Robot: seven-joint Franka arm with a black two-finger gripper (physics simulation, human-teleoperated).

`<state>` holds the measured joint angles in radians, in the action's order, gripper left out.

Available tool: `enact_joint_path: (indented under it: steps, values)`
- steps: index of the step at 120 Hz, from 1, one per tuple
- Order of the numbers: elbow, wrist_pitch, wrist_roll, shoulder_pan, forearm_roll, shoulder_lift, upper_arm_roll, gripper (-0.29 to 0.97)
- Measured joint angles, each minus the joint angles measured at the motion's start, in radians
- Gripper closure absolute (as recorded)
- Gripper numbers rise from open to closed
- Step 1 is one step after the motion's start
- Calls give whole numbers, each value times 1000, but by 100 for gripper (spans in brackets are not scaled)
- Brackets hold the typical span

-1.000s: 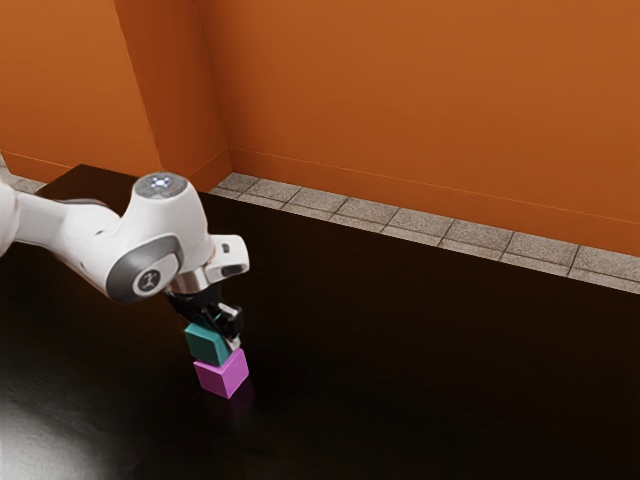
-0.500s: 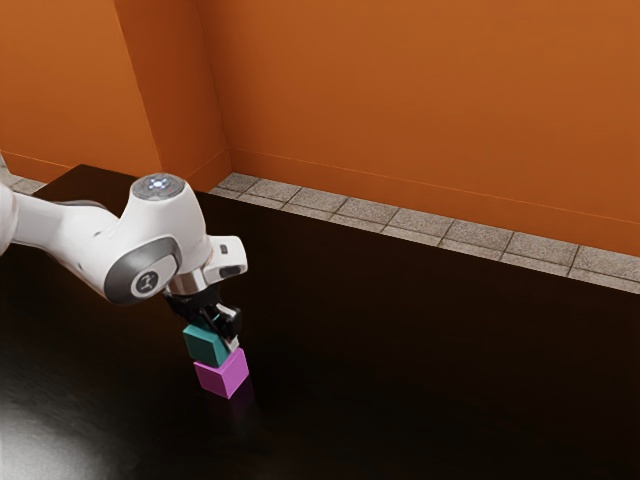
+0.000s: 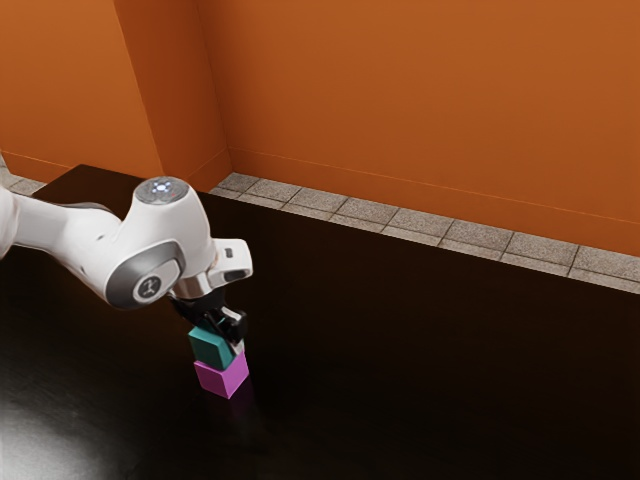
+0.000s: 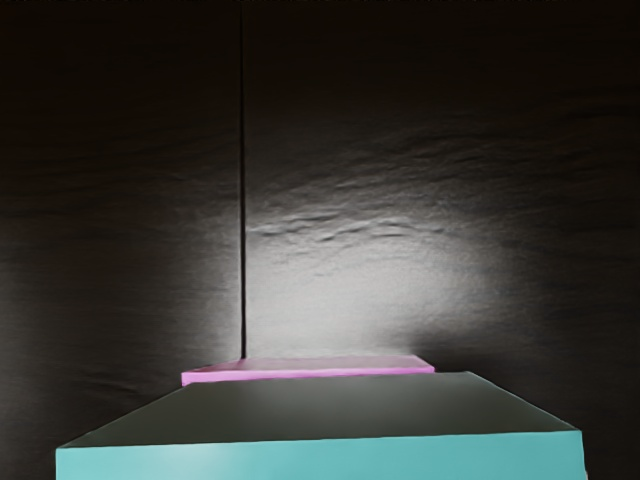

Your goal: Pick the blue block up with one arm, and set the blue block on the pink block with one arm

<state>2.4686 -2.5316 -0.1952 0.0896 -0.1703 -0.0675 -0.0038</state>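
- We are recording the blue block [image 3: 208, 348] sitting squarely above the pink block [image 3: 222, 376], its underside meeting the pink block's top face. It is overhanging a little toward the exterior view's left of the pink block.
- The gripper [image 3: 218, 328] is pointing down directly over the pink block. Its jaws are drawn in onto the blue block's upper part, one black finger on each side, so it is gripping the blue block.
- From the wrist, the blue block [image 4: 320, 430] is lying just under our hand, and a thin strip of the pink block [image 4: 310, 370] is showing past its far edge.
- The white arm [image 3: 120, 250] is reaching toward the pink block from the exterior view's left.
- The dark glossy table [image 3: 420, 380] is carrying the pink block.
- Behind the pink block, a grey tiled strip [image 3: 450, 235] is running along the foot of an orange wall [image 3: 420, 100].
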Motion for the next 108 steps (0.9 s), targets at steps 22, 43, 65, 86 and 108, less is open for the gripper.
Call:
enact_joint_path:
  steps: [22,43,65,86,108]
  values:
    - [0,-4,20,3,17,2,-1,20]
    - [-7,2,39,-2,22,-12,-1,9]
    - [-255,217,67,-63,21,-113,-23,4]
    - [-413,448,168,-95,112,-125,10,2]
    - [-424,566,248,-89,140,-122,12,1]
